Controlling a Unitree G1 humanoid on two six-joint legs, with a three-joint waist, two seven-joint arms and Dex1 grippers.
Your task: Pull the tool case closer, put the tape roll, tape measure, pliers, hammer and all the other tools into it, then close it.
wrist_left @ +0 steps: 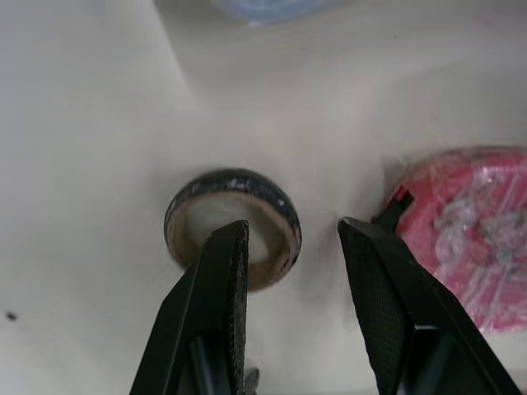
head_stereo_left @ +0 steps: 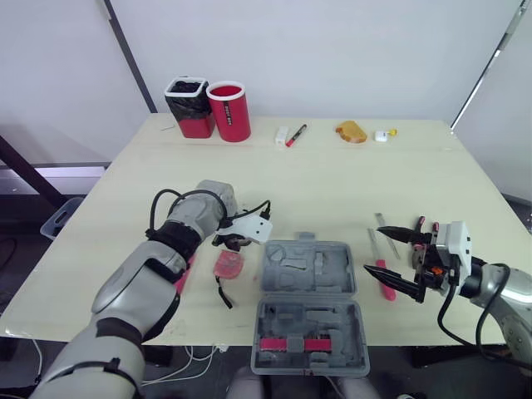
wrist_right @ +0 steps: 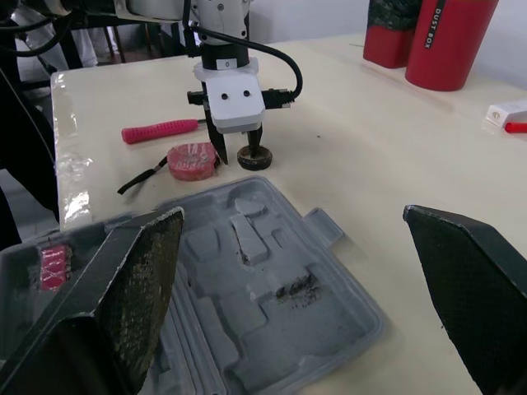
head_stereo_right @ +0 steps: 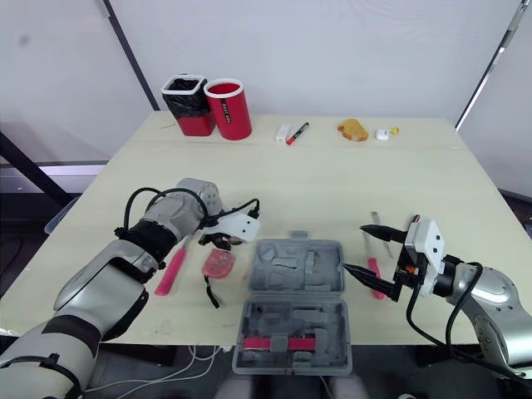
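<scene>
Here, the left gripper (wrist_left: 292, 226) hangs open over the black tape roll (wrist_left: 230, 177), one finger above its hole, the other outside its rim, with the red tape measure (wrist_left: 469, 230) just beside. The tool case (head_stereo_left: 309, 270) lies open at the table's (head_stereo_left: 332, 183) near edge, the right gripper (head_stereo_left: 374, 249) spread wide beside it.
</scene>
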